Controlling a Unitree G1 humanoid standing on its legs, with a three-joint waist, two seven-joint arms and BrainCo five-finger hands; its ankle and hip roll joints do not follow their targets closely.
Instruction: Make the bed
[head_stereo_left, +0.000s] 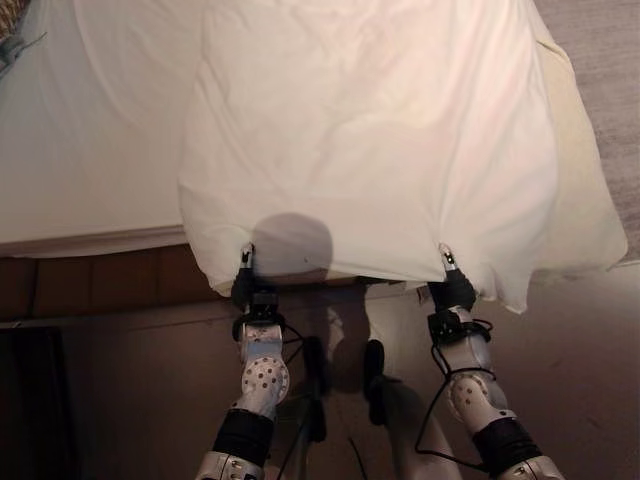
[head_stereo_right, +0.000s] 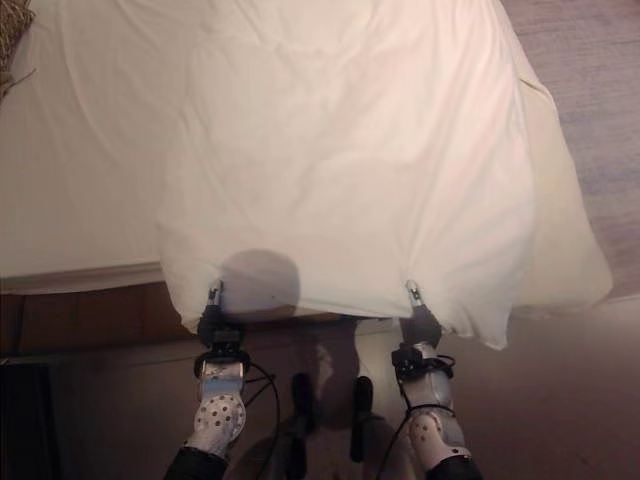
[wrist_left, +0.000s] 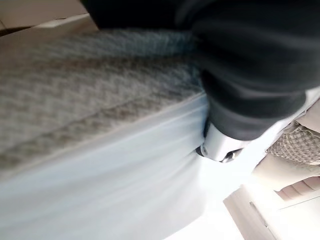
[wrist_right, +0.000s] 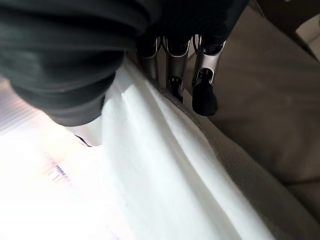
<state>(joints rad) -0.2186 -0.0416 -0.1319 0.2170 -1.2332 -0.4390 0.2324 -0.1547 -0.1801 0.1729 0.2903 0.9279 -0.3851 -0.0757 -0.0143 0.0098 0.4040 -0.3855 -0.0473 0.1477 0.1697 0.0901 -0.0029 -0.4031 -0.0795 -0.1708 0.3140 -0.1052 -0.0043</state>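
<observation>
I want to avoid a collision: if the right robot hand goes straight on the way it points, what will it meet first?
Probably the white sheet it pinches, then the bed beneath; the right robot hand points up the bed, though depth is unclear.

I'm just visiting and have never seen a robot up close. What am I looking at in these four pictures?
The two wide pictures come from cameras in a humanoid robot's head, looking down at a bed. Its two silver arms reach up from below. The left hand and the right hand each pinch the near edge of a white sheet that lies over the mattress. The two close pictures come from cameras on the wrists: one shows fingers of the right hand against the white cloth, the other the left hand's dark cover beside the sheet and the woven side of the bed.
</observation>
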